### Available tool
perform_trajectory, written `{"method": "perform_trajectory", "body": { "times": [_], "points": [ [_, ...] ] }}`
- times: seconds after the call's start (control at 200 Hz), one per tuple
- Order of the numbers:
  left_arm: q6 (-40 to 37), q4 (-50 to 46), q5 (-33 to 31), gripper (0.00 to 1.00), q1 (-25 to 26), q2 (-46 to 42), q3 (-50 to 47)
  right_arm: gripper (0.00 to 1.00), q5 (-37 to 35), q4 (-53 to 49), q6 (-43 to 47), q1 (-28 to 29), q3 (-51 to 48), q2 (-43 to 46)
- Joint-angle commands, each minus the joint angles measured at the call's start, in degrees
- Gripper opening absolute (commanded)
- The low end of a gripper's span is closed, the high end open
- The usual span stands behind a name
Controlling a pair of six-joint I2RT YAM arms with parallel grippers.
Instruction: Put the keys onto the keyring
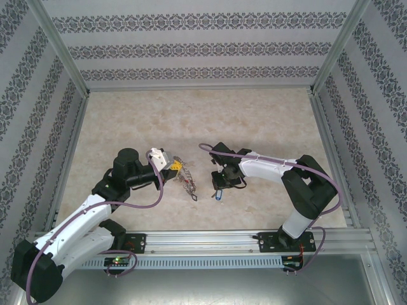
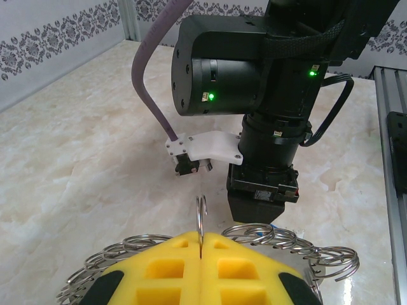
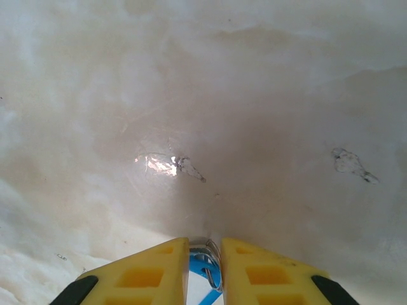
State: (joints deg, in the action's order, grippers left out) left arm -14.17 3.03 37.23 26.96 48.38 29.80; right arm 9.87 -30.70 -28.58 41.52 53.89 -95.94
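Barely begun: my left gripper (image 2: pixel 200 246) clamps the grey metal keyring (image 2: pixel 254 232); right gripper (image 3: pixel 205 243) straddles the blue-tagged silver key (image 3: pixel 202 262), hold unclear.

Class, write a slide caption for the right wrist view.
The right gripper straddles a blue-tagged key over the marble table.

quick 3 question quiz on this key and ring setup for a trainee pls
1. True or false: the left hand is shut on the large grey metal keyring.
2. What sits between the right hand pads? A) a red-tagged key B) the small silver key with the blue plastic tag C) nothing
3. Fill in: both hands' fingers are ____ in colour.
Key: 1 true; 2 B; 3 yellow
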Motion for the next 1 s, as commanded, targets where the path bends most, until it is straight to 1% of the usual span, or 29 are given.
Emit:
{"method": "perform_trajectory", "body": {
  "times": [0.0,0.24,0.305,0.47,0.585,0.824,0.934,0.994],
  "points": [
    [-0.5,3.03,0.73,0.0,0.55,-0.42,0.35,0.21,-0.41,-1.56,-0.74,0.31,1.35,0.75],
    [-0.42,3.13,0.74,0.0,0.6,-0.48,0.17,0.18,-0.59,-1.77,-1.02,0.29,1.05,1.35],
    [-0.42,3.14,0.74,0.0,0.6,-0.39,0.17,0.14,-0.57,-1.82,-0.86,0.28,1.04,1.37],
    [-0.42,3.3,0.87,0.0,0.6,-0.27,0.19,0.15,-0.5,-2.0,-0.77,0.25,1.15,0.71],
    [-0.42,3.13,0.81,0.0,0.55,-0.42,0.2,0.13,-0.6,-2.07,-0.72,0.33,1.33,0.77],
    [-0.25,3.12,0.77,0.0,0.61,-0.6,0.06,0.07,-2.1,-2.22,-0.62,0.31,0.94,3.34],
    [-0.33,3.46,0.83,0.0,0.62,-0.44,0.09,0.03,-1.72,-1.37,-0.27,0.31,0.31,4.97],
    [-0.33,3.48,0.92,0.0,0.55,-0.38,0.26,0.02,-0.68,-0.06,1.47,0.11,-0.47,7.16]
  ]
}}
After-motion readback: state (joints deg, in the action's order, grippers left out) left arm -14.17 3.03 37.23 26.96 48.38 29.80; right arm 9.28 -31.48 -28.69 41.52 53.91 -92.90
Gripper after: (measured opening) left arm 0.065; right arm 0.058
